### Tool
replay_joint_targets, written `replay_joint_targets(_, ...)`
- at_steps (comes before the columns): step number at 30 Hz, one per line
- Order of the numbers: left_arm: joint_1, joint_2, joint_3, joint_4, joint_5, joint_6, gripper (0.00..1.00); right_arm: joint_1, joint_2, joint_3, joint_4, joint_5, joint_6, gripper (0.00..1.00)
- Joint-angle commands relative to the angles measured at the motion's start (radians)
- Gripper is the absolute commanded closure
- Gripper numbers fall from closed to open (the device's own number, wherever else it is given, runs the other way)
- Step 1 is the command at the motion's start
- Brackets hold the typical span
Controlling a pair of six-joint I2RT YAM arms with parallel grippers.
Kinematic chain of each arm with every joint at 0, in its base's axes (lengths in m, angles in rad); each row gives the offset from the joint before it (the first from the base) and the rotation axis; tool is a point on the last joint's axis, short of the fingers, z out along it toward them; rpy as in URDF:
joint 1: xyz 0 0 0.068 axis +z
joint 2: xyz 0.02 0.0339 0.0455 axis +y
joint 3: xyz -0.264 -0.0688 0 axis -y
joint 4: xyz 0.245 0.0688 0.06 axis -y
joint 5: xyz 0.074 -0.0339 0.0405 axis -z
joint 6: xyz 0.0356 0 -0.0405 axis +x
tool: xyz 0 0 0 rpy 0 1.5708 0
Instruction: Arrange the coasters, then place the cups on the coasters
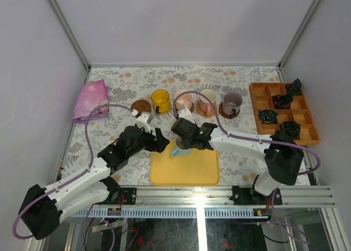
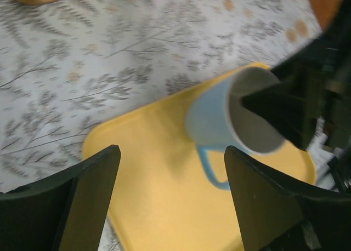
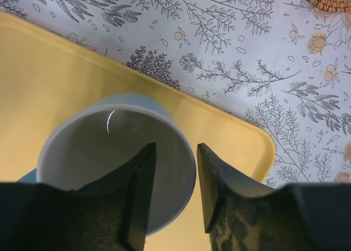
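Observation:
A white cup with a light blue outside [image 1: 177, 150] sits tilted over the far end of the yellow tray [image 1: 186, 171], handle downward. My right gripper [image 3: 175, 148] straddles the rim of this cup [image 3: 109, 147], one finger inside and one outside, jaws apart and not pinching the wall. My left gripper [image 2: 173, 174] hangs open over the tray [image 2: 159, 207], just left of the cup [image 2: 214, 119]. On coasters at the back stand a yellow cup [image 1: 160, 100], two pink cups [image 1: 183, 100] [image 1: 207, 102] and a grey-purple cup [image 1: 232, 103]. A dark brown coaster [image 1: 141, 106] lies bare.
A pink cloth [image 1: 90, 100] lies at the back left. An orange compartment tray [image 1: 282, 111] holding black ring-shaped objects stands at the right. White walls close off the table on three sides, and a metal rail [image 1: 230, 195] runs along the near edge.

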State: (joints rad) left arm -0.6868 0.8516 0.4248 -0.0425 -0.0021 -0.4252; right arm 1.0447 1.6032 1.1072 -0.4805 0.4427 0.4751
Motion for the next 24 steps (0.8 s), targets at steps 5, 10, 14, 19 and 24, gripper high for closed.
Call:
replay_joint_targets(5, -0.193, 0.046, 0.048, 0.078, 0.058, 0.133, 0.22, -0.005, -0.076, 0.002, 0.012, -0.006, 0.014, 0.5)
replay_joint_targets(10, -0.341, 0.144, 0.125, 0.013, -0.077, 0.197, 0.21, -0.005, -0.129, 0.014, -0.012, 0.024, 0.018, 0.47)
replay_joint_targets(14, -0.389, 0.207, 0.165, -0.012, -0.151, 0.21, 0.21, -0.005, -0.188, 0.014, -0.032, 0.068, 0.022, 0.47)
replay_joint_targets(19, -0.413, 0.248, 0.194, -0.031, -0.214, 0.215, 0.21, -0.004, -0.28, -0.012, -0.034, 0.094, 0.03, 0.46)
replay_joint_targets(24, -0.423, 0.212, 0.207, -0.055, -0.253, 0.221, 0.22, -0.005, -0.358, -0.034, -0.041, 0.138, 0.046, 0.46)
